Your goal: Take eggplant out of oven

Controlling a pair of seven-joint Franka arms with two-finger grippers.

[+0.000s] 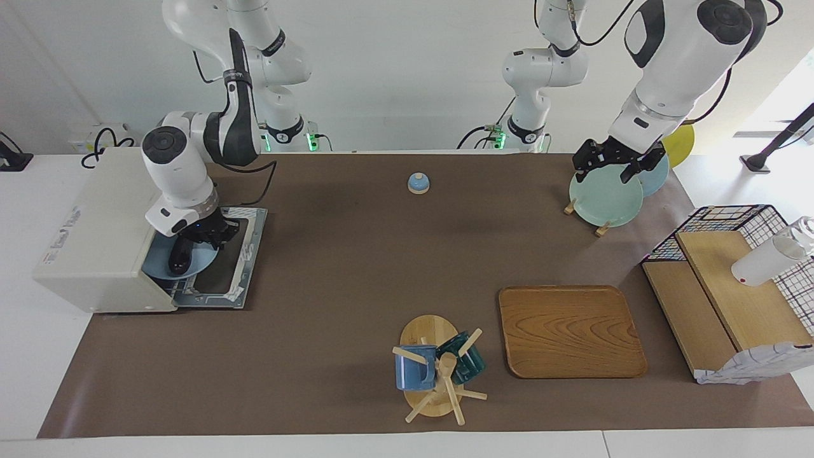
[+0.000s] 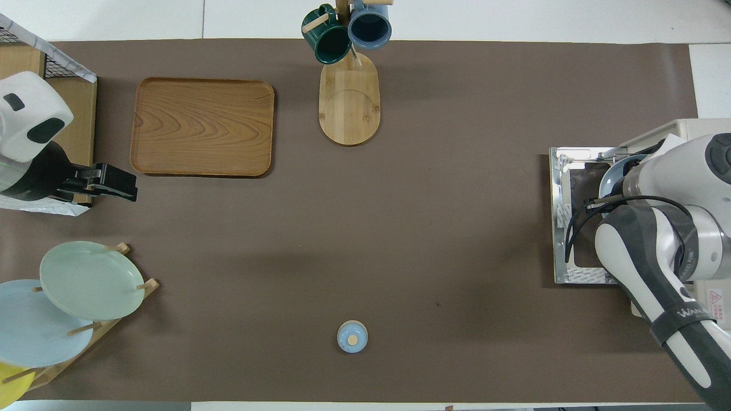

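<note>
Mugs hang on a wooden mug rack at the table edge farthest from the robots, with a wooden tray beside it toward the left arm's end.

At the working end, the right gripper is down at the mouth of the oven, over the lowered door and right at a light blue plate that sits half out of the oven opening. A dark, elongated shape at the gripper's tip, lying on the plate, is most likely the eggplant; it looks glossy and near black, but the gripper hides much of it. The fingers are closed, but whether they hold it I cannot tell; the overhead view shows only the arm covering the spot.

By my reading the task is partway along: the door is already open and the gripper has arrived at the eggplant, while lifting it clear of the oven and setting it down is not yet done.

Well apart, the left gripper waits with its fingers spread, above the table between the tray and the pale green plate in the plate rack. A small blue bell stands mid-table, nearer to the robots than the tray.
</note>
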